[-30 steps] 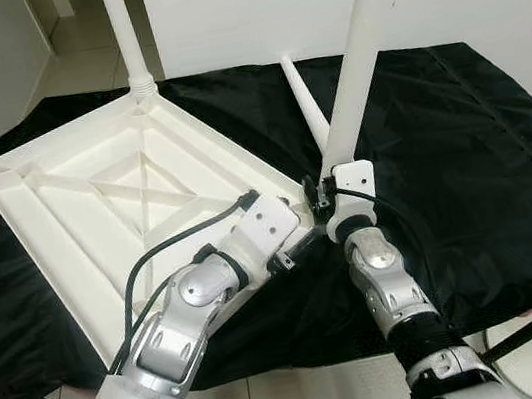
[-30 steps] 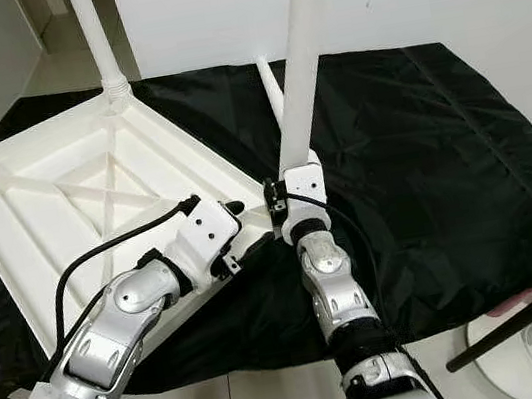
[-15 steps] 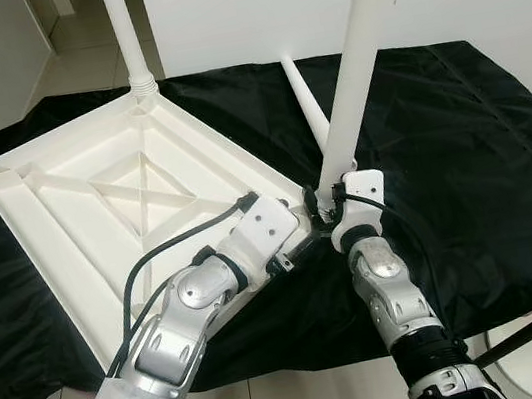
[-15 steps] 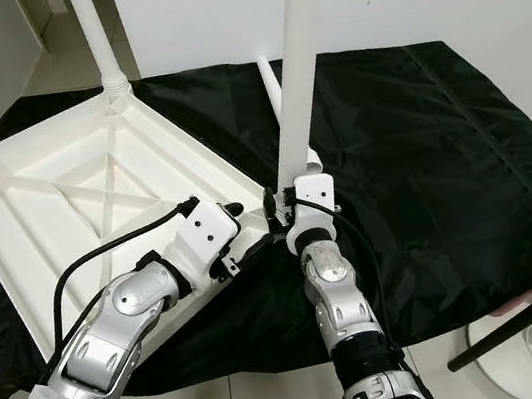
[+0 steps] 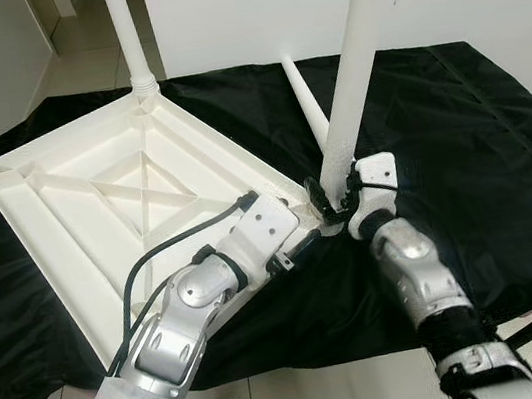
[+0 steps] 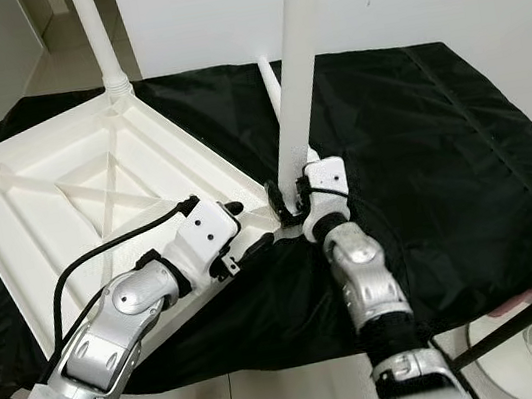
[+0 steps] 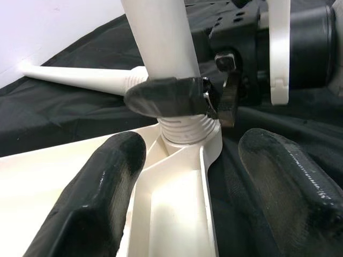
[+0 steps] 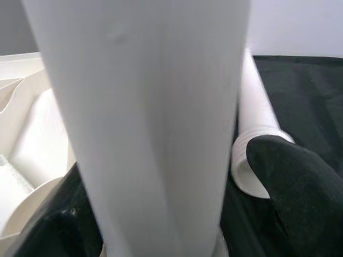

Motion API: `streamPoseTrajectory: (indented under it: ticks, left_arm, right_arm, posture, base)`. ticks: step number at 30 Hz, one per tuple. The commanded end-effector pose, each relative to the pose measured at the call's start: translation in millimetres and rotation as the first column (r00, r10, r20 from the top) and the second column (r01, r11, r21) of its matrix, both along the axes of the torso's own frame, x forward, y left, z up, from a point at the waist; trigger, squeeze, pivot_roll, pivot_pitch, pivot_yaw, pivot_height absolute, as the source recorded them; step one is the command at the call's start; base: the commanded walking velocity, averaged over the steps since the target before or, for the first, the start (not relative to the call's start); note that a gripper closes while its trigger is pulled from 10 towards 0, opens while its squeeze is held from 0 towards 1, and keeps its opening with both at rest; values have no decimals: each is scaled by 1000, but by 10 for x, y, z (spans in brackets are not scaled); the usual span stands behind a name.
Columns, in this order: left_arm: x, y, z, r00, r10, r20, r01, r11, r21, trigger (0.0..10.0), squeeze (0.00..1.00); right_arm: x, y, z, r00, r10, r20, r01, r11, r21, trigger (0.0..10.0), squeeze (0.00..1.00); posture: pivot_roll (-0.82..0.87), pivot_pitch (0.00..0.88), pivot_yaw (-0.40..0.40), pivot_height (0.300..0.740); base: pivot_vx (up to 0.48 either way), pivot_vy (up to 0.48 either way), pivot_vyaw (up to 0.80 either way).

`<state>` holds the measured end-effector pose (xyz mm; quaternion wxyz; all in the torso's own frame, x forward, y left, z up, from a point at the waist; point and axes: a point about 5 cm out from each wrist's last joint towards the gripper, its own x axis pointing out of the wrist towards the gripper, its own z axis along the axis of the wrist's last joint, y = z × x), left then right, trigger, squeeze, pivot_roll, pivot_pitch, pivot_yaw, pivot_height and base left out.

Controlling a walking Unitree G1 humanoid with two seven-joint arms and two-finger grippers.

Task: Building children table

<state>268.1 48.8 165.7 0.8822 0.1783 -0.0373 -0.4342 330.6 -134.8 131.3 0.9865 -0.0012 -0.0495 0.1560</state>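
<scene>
White plastic makes up the whole table top [image 5: 93, 196], which lies upside down on a black cloth [image 5: 462, 158] over the bench. It looks stiff and light, with ribs crossing underneath, so I think it will not bend, but its smooth skin may slide on the cloth when pushed. Two legs already stand up from the far corners. One more spare leg [image 5: 307, 107] lies flat on the cloth, just behind the near corner.

Next in size is the tall leg [image 5: 359, 53] standing at the near right corner. It is a long, hard, smooth tube and probably slippery. I would take hold of it low down, close to the ridged end, because holding it high up would make it wobble.

The right end effector [image 5: 334, 197] is open around that leg right at its bottom. The left end effector [image 5: 304, 236] rests at the table's near corner with its fingers spread wide and nothing gripped between them; one finger lies on the table rim and the other hangs over the cloth.

The head views show the whole table and both arms. The left wrist view shows something they miss: the screw ridges [image 7: 185, 127] at the leg's end sitting in the corner socket, with some ridges showing, so I think it needs more turning. The right wrist view shows the leg up close between two black fingers [image 8: 300, 176].
</scene>
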Motion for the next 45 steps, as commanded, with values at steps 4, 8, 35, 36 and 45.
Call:
streamPoseTrajectory:
  ticks: [4, 8, 35, 36, 45]
  left_arm:
    - [36, 2, 33, 1000, -1, 16, 1, 1000, 13, 10000, 0]
    - [65, -3, 70, 1000, 2, 28, -3, 1000, 12, 10000, 0]
    - [70, -11, 107, 999, 0, 34, -1, 1000, 13, 10000, 0]
    - [68, -6, 105, 999, -2, 34, 2, 1000, 16, 10000, 0]
    - [71, 9, 103, 999, -3, 33, 3, 1000, 21, 10000, 0]
  right_arm:
    - [50, 36, -8, 992, 126, -2, -126, 991, -52, 10000, 0]
    - [115, 93, 2, 958, 286, -12, -285, 949, -136, 10000, 0]
    - [197, -53, -216, 913, 376, -162, -399, 906, -145, 9569, 0]
    - [189, -35, -249, 916, 366, -168, -387, 914, -121, 10000, 0]
    - [199, -2, -308, 949, 260, -176, -285, 949, -135, 10000, 0]
  posture:
    - [-33, 0, 9, 740]
    - [-24, 0, 14, 740]
    - [-24, 0, 23, 740]
    - [-25, 0, 28, 740]
    - [-24, 0, 29, 740]
  base:
    - [0, 0, 0]
    - [0, 0, 0]
    - [0, 0, 0]
    - [0, 0, 0]
    - [0, 0, 0]
